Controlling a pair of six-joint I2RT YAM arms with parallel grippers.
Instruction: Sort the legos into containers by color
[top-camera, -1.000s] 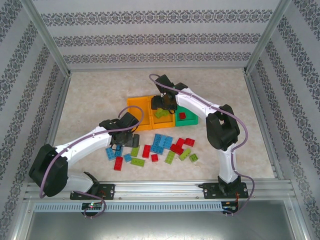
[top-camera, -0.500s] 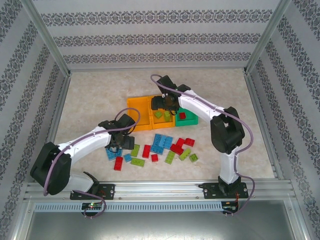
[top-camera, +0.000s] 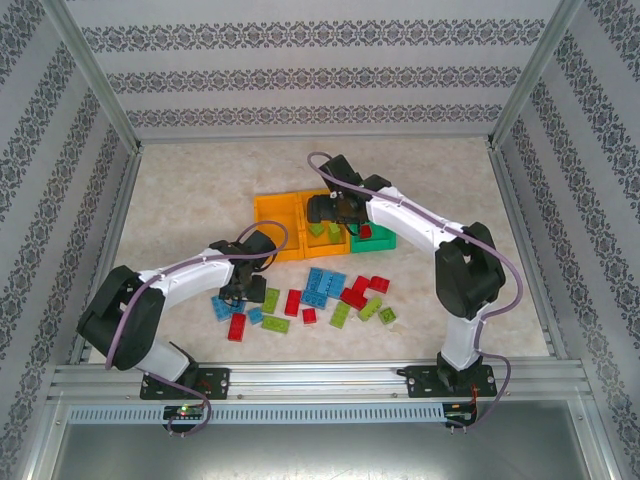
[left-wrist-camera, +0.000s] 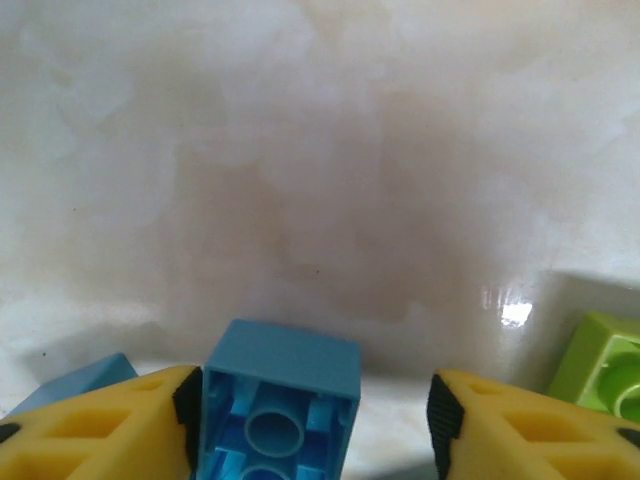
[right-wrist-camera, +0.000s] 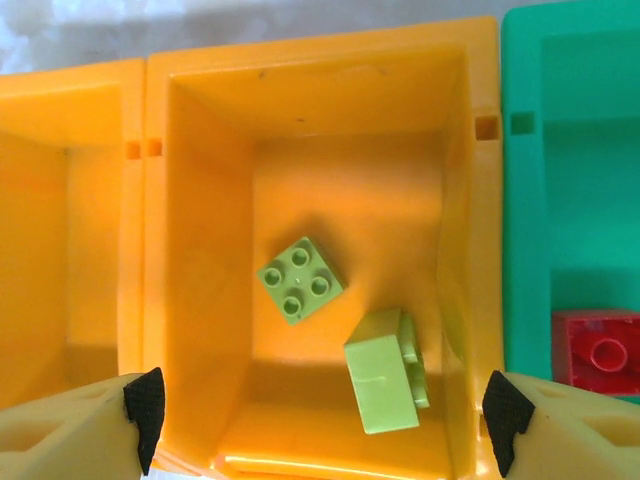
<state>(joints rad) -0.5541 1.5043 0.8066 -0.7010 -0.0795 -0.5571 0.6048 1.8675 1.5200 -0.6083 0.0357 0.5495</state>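
1. The legos (top-camera: 322, 285): I read a loose scatter of blue, red and lime bricks on the desk (top-camera: 190, 190), on the near side of the middle orange bin (right-wrist-camera: 205, 260). Two lime bricks (right-wrist-camera: 300, 278) lie inside that bin, one studs-up and one tipped on its side. A red brick (right-wrist-camera: 597, 352) lies in the green bin (right-wrist-camera: 590, 150), which touches the middle bin's right wall. A second orange bin (right-wrist-camera: 60, 200) touches its left wall.

2. Left pincer (left-wrist-camera: 315, 405): low at the scatter's left end, near-left of the middle bin. The jaws stand part open around a blue brick (left-wrist-camera: 280, 390). It touches one finger, with a gap to the other. A loose lime brick (left-wrist-camera: 600, 360) sits just beside.

3. Right pincer (right-wrist-camera: 325, 410): above the middle bin, jaws wide, nothing held.

4. The desk surface is pale, marbled and glossy. Patterned wall panels (top-camera: 320, 60) enclose it on three sides. In the top view the right arm (top-camera: 420, 225) crosses over the green bin and hides part of it.
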